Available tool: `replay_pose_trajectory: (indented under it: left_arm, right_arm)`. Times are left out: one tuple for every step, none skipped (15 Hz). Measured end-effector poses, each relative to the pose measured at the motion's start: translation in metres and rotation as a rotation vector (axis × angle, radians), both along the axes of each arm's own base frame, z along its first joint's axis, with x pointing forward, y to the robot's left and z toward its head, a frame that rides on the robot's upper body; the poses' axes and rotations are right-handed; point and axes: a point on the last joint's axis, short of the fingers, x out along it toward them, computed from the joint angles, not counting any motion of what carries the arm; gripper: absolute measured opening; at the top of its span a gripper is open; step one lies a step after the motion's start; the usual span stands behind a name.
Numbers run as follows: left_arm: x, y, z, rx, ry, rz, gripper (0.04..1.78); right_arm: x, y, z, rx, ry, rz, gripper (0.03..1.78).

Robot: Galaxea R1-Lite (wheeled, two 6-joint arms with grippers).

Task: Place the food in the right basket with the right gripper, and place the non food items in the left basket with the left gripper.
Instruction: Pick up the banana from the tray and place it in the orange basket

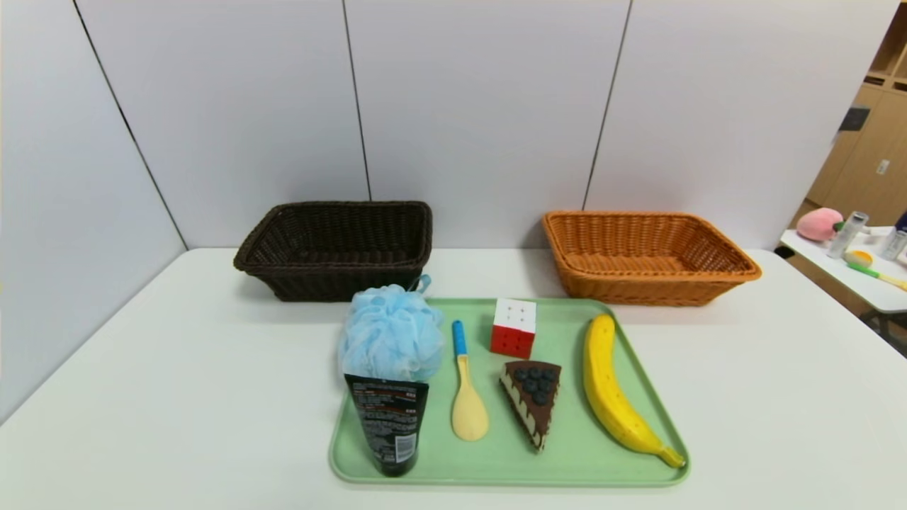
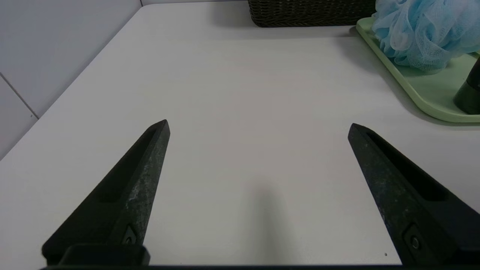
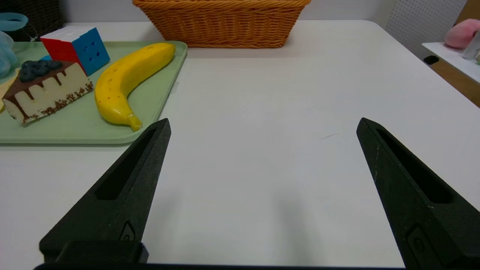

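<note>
Both grippers hover low over bare table with fingers spread wide: the left gripper (image 2: 258, 125) left of the green tray (image 1: 638, 354), the right gripper (image 3: 262, 123) right of it. Ahead of them the tray holds the blue pouf (image 1: 390, 333), black tube (image 1: 387, 421), spoon (image 1: 468, 397), puzzle cube (image 1: 514, 327), cake slice (image 1: 533, 397) and banana (image 1: 616, 389). Beyond the tray, the dark basket (image 1: 333, 248) and orange basket (image 1: 645, 255) both stand empty.

You can't see either arm from the head camera. On the left wrist view, the black squeeze tube (image 2: 469, 92) and light-blue bath pouf (image 2: 423, 32) run off the edge — the dark brown basket (image 2: 311, 13) shows only its lower wall. On the right wrist view, the orange-tan basket (image 3: 225, 22) loses its rim.
</note>
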Motion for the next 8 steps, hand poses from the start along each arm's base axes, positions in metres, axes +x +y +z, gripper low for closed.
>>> replay_pose_trajectory:
  left_arm:
    - [0.0,0.0,0.0,0.001,0.0,0.001,1.69]
    - [0.0,0.0,0.0,0.0,0.0,0.001,1.69]
    - [0.0,0.0,0.0,0.0,-0.001,0.001,1.69]
    - [0.0,0.0,0.0,0.0,-0.003,0.002,1.69]
    - [0.0,0.0,0.002,0.002,-0.006,0.0,1.69]
    - [-0.003,0.0,0.009,0.001,-0.024,-0.008,1.69]
    - [-0.007,-0.001,0.022,0.002,-0.057,-0.028,1.69]
    - [-0.013,-0.001,0.039,0.003,-0.093,-0.053,1.69]
  right_arm:
    - [0.0,0.0,-0.001,-0.007,0.006,0.0,1.71]
    - [0.0,0.0,-0.001,-0.001,0.006,-0.001,1.71]
    - [0.0,0.0,-0.001,0.001,0.006,0.0,1.71]
    - [0.0,0.0,0.0,-0.007,0.004,0.0,1.71]
    - [0.0,0.0,0.001,-0.008,-0.004,-0.001,1.71]
    - [-0.003,0.0,0.01,-0.006,-0.043,0.001,1.71]
    - [-0.007,0.0,0.024,-0.006,-0.091,0.007,1.71]
    - [-0.013,0.001,0.041,-0.01,-0.13,0.032,1.71]
